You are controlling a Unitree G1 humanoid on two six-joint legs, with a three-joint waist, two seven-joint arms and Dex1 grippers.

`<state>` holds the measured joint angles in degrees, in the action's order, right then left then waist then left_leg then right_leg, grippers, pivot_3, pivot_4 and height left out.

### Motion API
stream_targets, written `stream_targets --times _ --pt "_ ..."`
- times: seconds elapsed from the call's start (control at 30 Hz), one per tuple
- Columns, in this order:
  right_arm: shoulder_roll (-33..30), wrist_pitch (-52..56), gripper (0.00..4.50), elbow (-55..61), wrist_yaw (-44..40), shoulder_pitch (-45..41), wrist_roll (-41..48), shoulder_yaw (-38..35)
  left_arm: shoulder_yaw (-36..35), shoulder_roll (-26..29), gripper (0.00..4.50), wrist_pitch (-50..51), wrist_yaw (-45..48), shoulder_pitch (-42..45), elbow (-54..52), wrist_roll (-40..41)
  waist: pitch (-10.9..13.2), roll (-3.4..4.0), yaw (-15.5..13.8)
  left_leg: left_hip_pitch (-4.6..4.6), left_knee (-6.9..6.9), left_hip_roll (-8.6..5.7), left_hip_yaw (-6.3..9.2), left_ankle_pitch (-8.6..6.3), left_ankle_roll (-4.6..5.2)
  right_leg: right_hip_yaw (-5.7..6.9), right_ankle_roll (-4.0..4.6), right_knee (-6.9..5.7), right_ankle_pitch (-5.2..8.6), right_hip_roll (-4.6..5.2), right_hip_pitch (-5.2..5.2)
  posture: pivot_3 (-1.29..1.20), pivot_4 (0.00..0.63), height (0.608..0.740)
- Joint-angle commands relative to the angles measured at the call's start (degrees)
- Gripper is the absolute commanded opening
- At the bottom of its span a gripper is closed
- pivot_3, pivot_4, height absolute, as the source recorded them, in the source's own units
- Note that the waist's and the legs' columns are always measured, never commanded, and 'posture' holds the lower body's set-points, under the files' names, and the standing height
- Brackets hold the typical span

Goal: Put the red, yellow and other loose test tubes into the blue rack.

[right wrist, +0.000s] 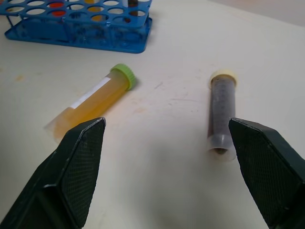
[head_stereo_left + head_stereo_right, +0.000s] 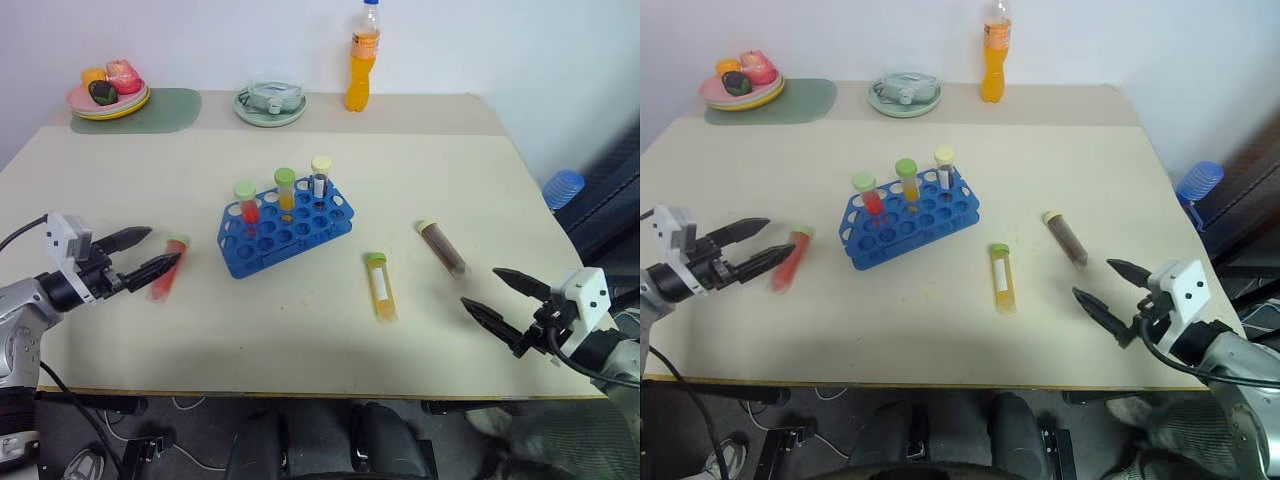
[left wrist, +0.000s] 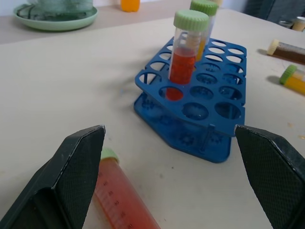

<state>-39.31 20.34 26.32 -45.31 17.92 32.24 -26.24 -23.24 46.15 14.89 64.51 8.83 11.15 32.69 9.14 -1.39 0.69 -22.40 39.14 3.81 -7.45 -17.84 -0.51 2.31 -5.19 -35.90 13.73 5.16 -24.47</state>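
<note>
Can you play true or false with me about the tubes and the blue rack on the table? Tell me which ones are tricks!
1. Three tubes stand in the blue rack. True.
2. The loose red tube is standing upright. False: it lies flat on the table, by the left gripper.
3. The yellow tube has a green cap. True.
4. The right gripper is holding the dark brown tube. False: its fingers are open and empty, and that tube lies on the table.
5. The orange drink bottle is lying on its side. False: it stands upright at the far edge of the table.
</note>
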Motion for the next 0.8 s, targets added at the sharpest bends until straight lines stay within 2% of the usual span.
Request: stream_targets --times 0.03,0.23,0.3,0.4,0.53,0.63,0.8 --pt "-0.08 -1.53 4.20 2.55 -0.02 0.46 0.20 -2.25 0.03 0.88 4.44 -0.68 0.53 0.74 -0.24 -0.61 0.00 0.00 0.00 0.00 0.00 0.00 0.00 0.00 0.00 0.00 0.00 0.00 0.00 0.00 0.00 0.00 0.150 0.740" --pt "0.39 -1.70 4.20 3.84 1.31 0.08 -0.28 -1.07 0.43 -0.38 4.44 -0.82 1.75 1.42 -0.33 0.15 0.00 0.00 0.00 0.00 0.00 0.00 0.00 0.00 0.00 0.00 0.00 0.00 0.00 0.00 0.00 0.00 0.150 0.740" --pt "0.44 -2.08 4.20 3.82 2.73 -1.28 -1.32 -0.51 1.00 -0.34 4.44 -2.61 2.37 2.17 0.16 -1.06 0.00 0.00 0.03 0.00 0.00 0.00 0.00 0.00 0.00 0.00 0.00 0.00 0.00 0.00 0.00 0.00 0.150 0.740" --pt "-0.25 0.59 4.20 4.12 6.90 -4.45 -3.55 1.19 2.46 -0.42 4.44 -10.25 8.74 4.38 3.37 -2.23 0.00 0.00 0.07 0.01 0.00 0.00 -0.01 0.00 0.00 0.00 0.01 -0.01 0.00 0.00 0.00 0.00 0.150 0.740" --pt "-4.96 13.73 4.20 4.46 12.16 -9.89 -4.28 4.22 3.34 -0.22 4.44 -7.66 12.36 7.76 5.08 -0.09 0.00 0.00 0.03 -0.01 0.02 -0.01 -0.01 0.00 0.00 0.00 0.01 -0.02 0.00 0.01 -0.02 0.00 0.150 0.740" --pt "-8.16 24.55 4.20 2.93 14.06 -18.23 -1.24 6.65 5.81 0.17 4.44 -8.05 16.16 7.99 4.04 -0.93 0.00 0.02 0.30 -0.01 0.03 -0.02 -0.04 0.00 0.00 -0.01 0.02 -0.04 0.00 0.04 -0.04 0.00 0.150 0.740" --pt "-9.56 36.07 4.20 -3.72 15.06 -33.26 -0.10 12.18 9.66 -0.94 4.44 -8.67 18.80 9.53 2.51 -1.43 0.01 0.02 0.15 -0.04 0.03 -0.01 -0.03 0.00 0.01 -0.01 0.05 -0.06 0.01 0.02 -0.10 0.00 0.150 0.740"
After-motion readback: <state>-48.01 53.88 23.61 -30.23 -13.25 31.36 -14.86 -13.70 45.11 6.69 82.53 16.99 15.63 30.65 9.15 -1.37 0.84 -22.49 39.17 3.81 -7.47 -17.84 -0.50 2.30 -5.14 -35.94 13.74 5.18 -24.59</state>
